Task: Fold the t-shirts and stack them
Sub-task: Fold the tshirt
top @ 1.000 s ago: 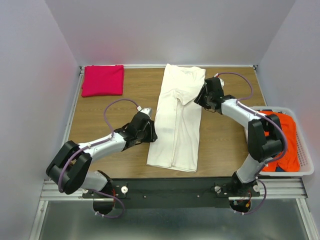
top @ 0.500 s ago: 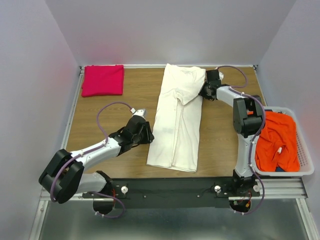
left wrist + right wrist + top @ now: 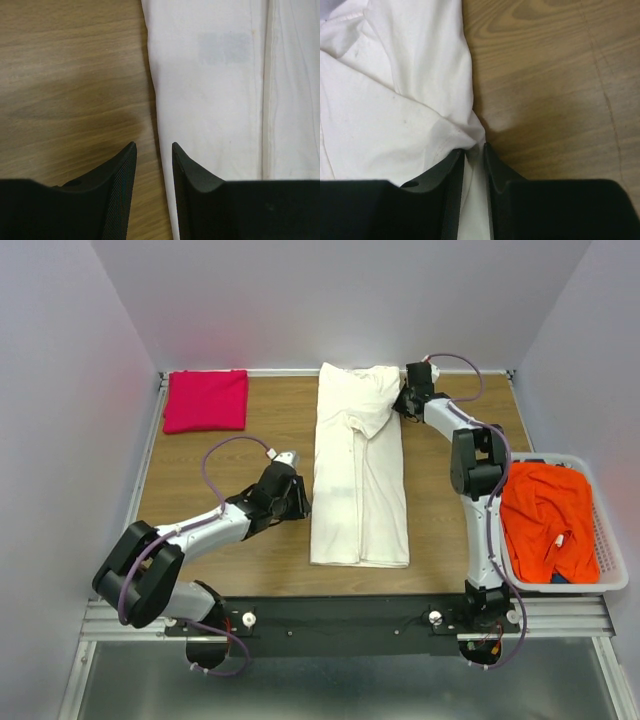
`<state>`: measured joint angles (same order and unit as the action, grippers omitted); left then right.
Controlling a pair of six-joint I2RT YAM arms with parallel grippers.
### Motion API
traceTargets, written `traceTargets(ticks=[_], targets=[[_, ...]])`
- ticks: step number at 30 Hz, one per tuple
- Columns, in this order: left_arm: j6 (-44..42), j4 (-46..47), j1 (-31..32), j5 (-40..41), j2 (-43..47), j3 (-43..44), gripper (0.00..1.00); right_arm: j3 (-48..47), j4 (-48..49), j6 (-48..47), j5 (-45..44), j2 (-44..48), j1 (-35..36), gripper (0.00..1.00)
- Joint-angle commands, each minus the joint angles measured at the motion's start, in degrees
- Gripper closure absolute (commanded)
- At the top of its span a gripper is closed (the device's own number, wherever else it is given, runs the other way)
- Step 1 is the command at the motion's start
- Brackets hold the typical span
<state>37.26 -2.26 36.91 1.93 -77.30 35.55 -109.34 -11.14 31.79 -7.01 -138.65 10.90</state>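
Cream t-shirt [image 3: 358, 480], one of three, pinched by right gripper [image 3: 473, 149]; left gripper [image 3: 153, 146] spread.

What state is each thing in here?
white shirt: folded into a long strip, lying flat.
pink shirt: folded, far left corner.
orange shirt: crumpled in the basket.
left gripper: slightly open, at the white shirt's left edge.
right gripper: shut on the white shirt's right edge.

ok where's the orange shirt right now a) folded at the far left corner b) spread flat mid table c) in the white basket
c, the orange shirt lies crumpled inside the white basket on the right side
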Motion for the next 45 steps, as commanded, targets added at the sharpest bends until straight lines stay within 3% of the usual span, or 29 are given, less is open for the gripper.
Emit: traceTargets(ticks=[1,3,4,7,13,18,19,22,28,33,37,45], targets=[[-2.27,1.91,-1.4,-1.67,-1.01,3.03,0.57,-3.95,-5.21,-2.0,0.41,-3.38,-0.52,0.65],[-2.45,1.91,-1.57,-1.67,-0.93,3.21,0.57,-1.86,-5.65,-2.08,0.32,-0.5,-0.61,0.57],[-2.54,2.0,-1.57,-3.85,-0.75,3.04,0.57,-0.97,-5.74,-2.08,0.33,0.82,-0.7,0.46],[-2.63,1.12,-1.57,-5.44,-0.05,2.33,0.57,3.23,-7.23,-2.26,2.17,6.17,-1.31,0.37],[-2.19,-2.73,-0.61,-7.47,2.85,0.93,0.57,14.66,-9.69,-0.86,3.31,18.4,-1.49,0.37],[1.49,-6.26,1.67,-7.38,6.01,-1.0,0.57,34.96,-9.69,0.2,6.3,35.24,-0.97,0.39],[2.03,-6.87,2.2,-7.56,6.54,-1.36,0.57,38.55,-9.69,0.2,5.52,37.9,-0.27,0.44],[2.65,-8.63,5.18,-6.07,7.69,-0.66,0.57,52.6,-9.17,1.78,2.01,49.24,4.98,0.49],[2.65,-8.38,7.56,-6.24,7.69,-1.27,0.58,64.49,-9.43,9.84,-3.27,62.69,19.76,0.5],[3.88,-8.72,10.2,-6.24,9.09,-3.29,0.62,67.94,-10.57,16.01,-7.75,64.82,32.77,0.51],[5.63,-9.95,10.82,-6.07,10.5,-5.4,0.64,66.72,-13.02,21.37,-11.53,61.41,43.65,0.51],[8.8,-10.39,11.43,-5.98,12.25,-7.77,0.66,63.47,-18.92,26.65,-16.9,56.91,51.59,0.59]])
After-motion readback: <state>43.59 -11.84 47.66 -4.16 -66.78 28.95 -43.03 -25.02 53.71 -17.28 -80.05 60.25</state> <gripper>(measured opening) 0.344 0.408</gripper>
